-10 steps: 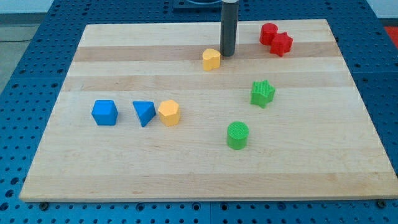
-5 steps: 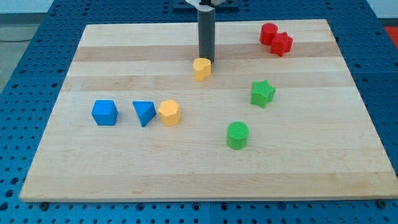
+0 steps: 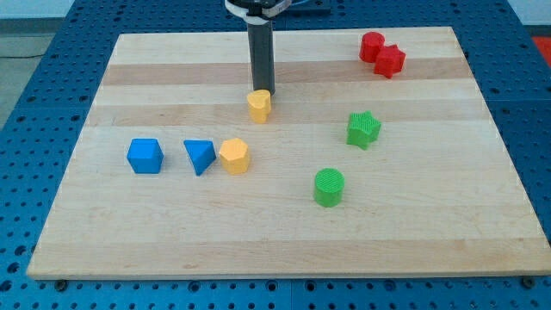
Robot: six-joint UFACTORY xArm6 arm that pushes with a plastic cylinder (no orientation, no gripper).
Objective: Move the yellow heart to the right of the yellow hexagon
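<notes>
In the camera view, my tip (image 3: pixel 261 91) is seen pressed against the upper edge of the yellow heart (image 3: pixel 258 107), on the side toward the view's top; the rod is a plain dark shaft with nothing that spreads or pinches. The yellow heart is shown as a small, rounded, glossy yellow piece, placed on the wooden board (image 3: pixel 430 224) above and slightly to the view's right of the yellow hexagon (image 3: pixel 233 156), apart from it. The yellow hexagon is found just right of the blue triangle (image 3: pixel 200 157), with a blue cube (image 3: pixel 145 156) further toward the view's left.
</notes>
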